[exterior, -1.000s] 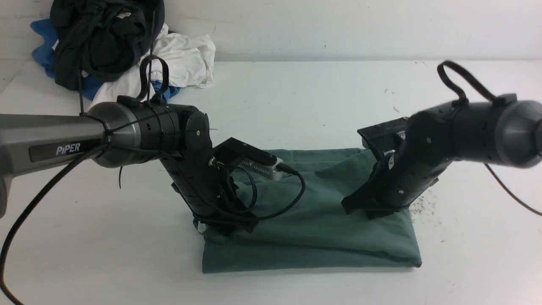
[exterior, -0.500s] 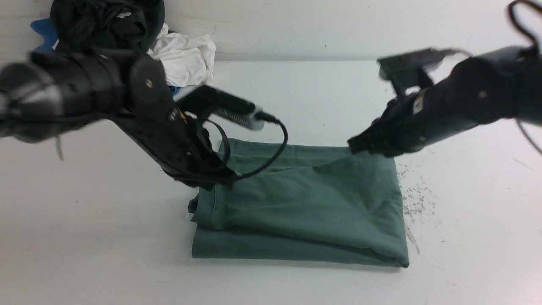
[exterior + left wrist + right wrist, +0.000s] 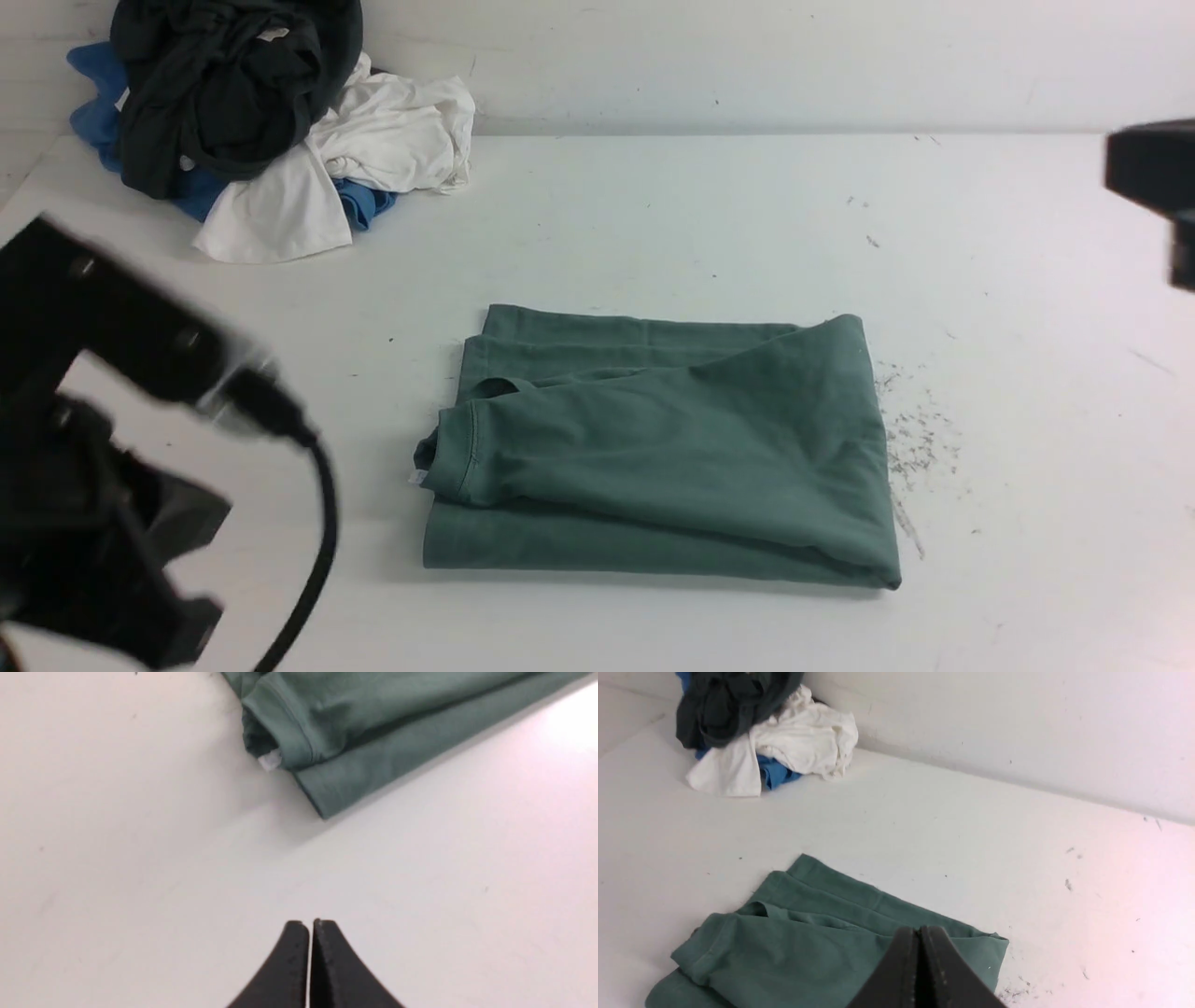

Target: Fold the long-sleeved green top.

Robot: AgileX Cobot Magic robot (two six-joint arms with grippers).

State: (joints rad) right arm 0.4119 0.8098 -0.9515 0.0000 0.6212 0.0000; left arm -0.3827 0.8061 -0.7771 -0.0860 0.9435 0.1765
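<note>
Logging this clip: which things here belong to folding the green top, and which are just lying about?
Part of the job:
- green top, folded on the table
- left gripper, shut, empty
- right gripper, shut, empty

Lying about, far left corner:
- black garment
- white garment
- blue garment

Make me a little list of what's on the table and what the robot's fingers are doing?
green top: folded into a flat bundle, mid-table
white tag: peeks out at its edge on the robot's left
clothes pile: black, white and blue, far left corner
left gripper: fingers shut, empty, off the top
right gripper: fingers shut, empty
table: white, dark specks right of the top
</note>
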